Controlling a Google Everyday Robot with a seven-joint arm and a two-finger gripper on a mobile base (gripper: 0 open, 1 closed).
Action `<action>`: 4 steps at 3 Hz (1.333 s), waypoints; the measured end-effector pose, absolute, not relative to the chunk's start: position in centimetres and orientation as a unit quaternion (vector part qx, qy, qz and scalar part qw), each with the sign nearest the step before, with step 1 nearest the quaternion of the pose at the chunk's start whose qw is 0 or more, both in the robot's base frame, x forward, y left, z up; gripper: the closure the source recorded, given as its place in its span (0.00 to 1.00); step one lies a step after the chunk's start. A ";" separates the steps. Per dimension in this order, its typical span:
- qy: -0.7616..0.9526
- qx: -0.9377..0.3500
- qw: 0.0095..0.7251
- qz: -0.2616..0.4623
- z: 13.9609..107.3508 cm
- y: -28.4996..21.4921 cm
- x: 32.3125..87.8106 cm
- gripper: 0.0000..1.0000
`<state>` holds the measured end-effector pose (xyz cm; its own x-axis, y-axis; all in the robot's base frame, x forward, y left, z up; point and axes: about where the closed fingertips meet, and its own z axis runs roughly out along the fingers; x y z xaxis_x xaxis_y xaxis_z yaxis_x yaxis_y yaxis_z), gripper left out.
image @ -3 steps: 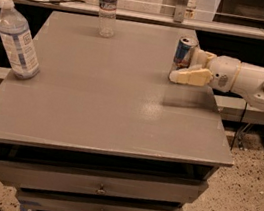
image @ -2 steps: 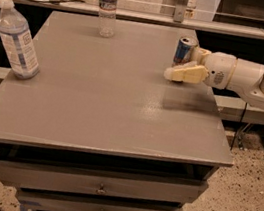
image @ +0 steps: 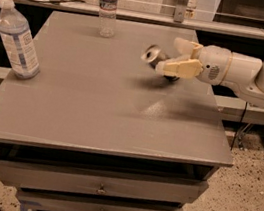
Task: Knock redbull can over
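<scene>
The tool [image: 170, 56] hangs over the desk's [image: 95, 111] far right part, fingers spread, gripping nothing. The redbull can [image: 153, 56] lies just left of its tips, long axis tilted (silver top leaning leftward, away from the tool).

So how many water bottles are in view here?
2. One bottle stands at the table's left edge, another at its far edge. The gripper is by the tilted can, on the right. None looks hidden.
</scene>
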<state>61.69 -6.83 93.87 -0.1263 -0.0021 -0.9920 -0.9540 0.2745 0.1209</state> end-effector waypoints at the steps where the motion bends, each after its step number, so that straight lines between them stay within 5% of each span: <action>1: 0.587 -0.400 0.524 0.469 95.1 -5.9 60.4 0.00; 4: 0.606 -0.419 0.534 0.414 93.8 -11.2 59.4 0.00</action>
